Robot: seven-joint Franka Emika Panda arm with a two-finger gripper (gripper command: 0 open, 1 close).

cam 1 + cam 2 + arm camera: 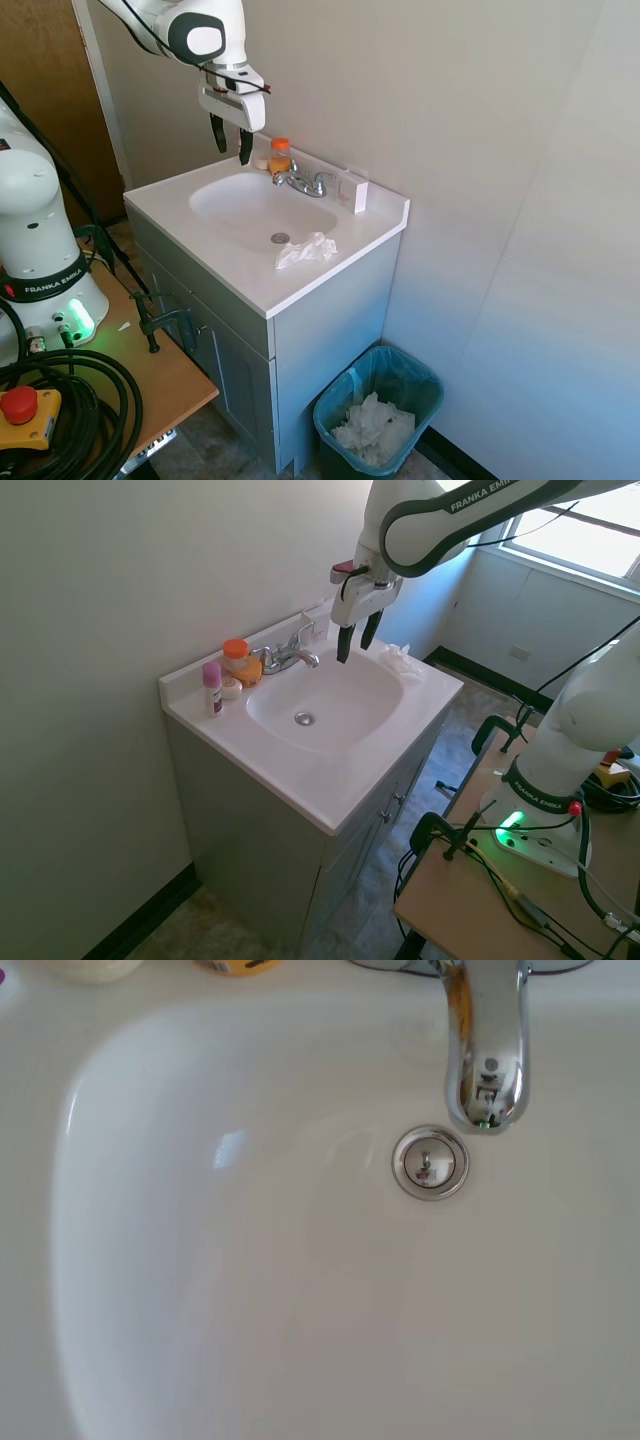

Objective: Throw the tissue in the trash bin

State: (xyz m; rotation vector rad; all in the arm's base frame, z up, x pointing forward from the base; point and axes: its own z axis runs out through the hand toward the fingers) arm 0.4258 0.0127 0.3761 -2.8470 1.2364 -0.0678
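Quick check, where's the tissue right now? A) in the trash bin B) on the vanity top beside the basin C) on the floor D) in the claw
B: the tissue lies crumpled on the white vanity top at the basin's edge, while the claw hangs open and empty above the sink.

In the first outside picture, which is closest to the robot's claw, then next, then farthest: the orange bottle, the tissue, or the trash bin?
From the gripper:
1. Orange bottle, just beside it by the faucet.
2. Tissue, on the counter's front edge.
3. Trash bin, down on the floor.
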